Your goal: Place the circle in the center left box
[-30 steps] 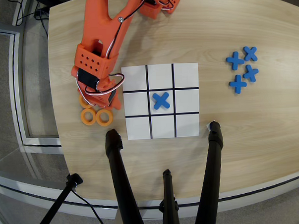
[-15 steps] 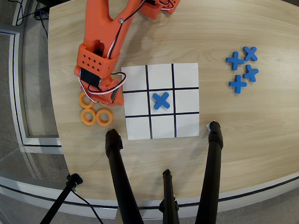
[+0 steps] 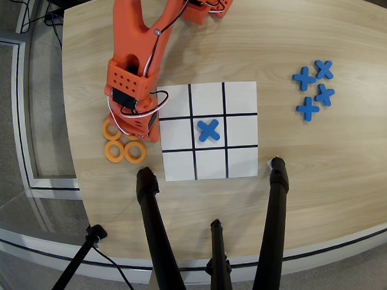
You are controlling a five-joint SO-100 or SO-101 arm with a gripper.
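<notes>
In the overhead view four orange circles lie on the wood just left of the paper grid: two point(image 3: 109, 129) partly under the arm, two point(image 3: 114, 150) point(image 3: 135, 151) side by side below them. My orange gripper point(image 3: 145, 129) is down just left of the grid, at these rings. Its own wrist body hides the fingers, so I cannot tell whether they hold anything. The center left box point(image 3: 241, 130), the middle-row cell at the left end of the grid in this view, is bare white.
A blue cross point(image 3: 208, 129) lies in the grid's middle cell. Several more blue crosses point(image 3: 314, 88) sit at the right of the table. Black stand legs point(image 3: 152, 217) point(image 3: 277, 193) rise from the near table edge below the grid.
The arm's head has shifted right and a little away from the rings, toward the grid's left edge. The upper rings show more. The lower two rings have not moved.
</notes>
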